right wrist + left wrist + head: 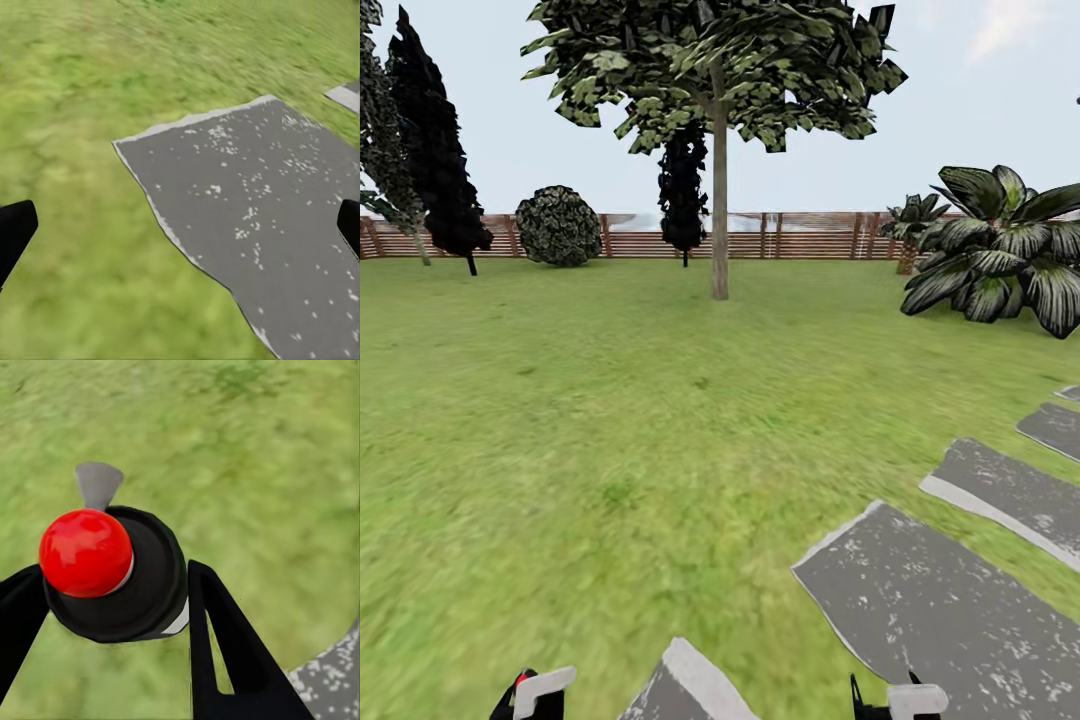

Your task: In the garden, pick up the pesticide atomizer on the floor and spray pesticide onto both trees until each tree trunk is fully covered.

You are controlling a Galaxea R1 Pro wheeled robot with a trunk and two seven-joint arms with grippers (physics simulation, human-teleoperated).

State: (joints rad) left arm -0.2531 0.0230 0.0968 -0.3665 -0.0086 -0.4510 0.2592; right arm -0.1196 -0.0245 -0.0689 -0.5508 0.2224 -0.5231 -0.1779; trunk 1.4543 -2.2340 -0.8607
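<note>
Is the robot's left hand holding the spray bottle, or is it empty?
Holding it. In the left wrist view the left hand has its black fingers on either side of the spray bottle's black top with its red ball.

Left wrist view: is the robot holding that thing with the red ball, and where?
Yes. The left gripper holds the pesticide atomizer, its fingers on either side of the black top. The right gripper holds nothing.

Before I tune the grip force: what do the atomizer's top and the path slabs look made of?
The pesticide atomizer, held between the left gripper's fingers, has a matte black cap and a glossy red ball, likely plastic. The stepping slabs look like rough grey stone or concrete, speckled white with pale edges.
</note>
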